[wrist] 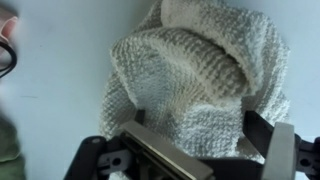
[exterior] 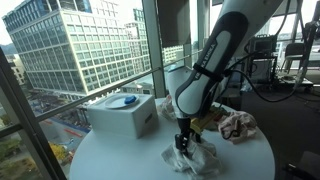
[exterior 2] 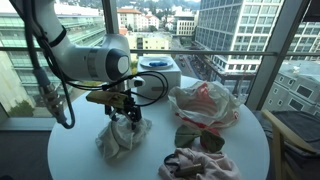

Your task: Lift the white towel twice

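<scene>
round white table [exterior 2: 75, 158] by the window, with the big arm [exterior 2: 90, 62] bent down over it. behind stands a white box [exterior: 120, 115]; aside lie a plastic bag [exterior 2: 205, 105] and a crumpled cloth [exterior 2: 200, 163], neither blocking. the white towel [exterior 2: 122, 140] sits heaped under the gripper [exterior 2: 126, 113], claw spread wide astride its top, seemingly ready to pinch

Round white table [exterior 2: 70, 150] carries towel [exterior 2: 122, 138], box [exterior 2: 160, 70], bag [exterior 2: 205, 103], cloth [exterior 2: 200, 163].
</scene>
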You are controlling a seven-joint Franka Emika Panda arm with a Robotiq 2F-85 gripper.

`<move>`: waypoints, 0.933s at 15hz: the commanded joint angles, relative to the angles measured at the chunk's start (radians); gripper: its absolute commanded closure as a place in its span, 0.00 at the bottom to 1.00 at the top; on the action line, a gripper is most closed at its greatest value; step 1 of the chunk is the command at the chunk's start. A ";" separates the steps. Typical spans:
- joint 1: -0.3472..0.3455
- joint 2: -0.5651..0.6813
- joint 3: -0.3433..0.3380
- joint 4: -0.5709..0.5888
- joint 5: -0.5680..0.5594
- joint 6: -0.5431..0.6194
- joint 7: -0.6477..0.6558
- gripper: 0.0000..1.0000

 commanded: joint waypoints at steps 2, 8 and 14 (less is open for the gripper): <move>0.031 0.011 -0.018 0.005 -0.017 -0.009 0.010 0.34; 0.088 -0.091 -0.043 -0.041 -0.138 -0.088 0.040 0.74; 0.064 -0.327 -0.011 -0.013 -0.172 -0.362 0.051 0.74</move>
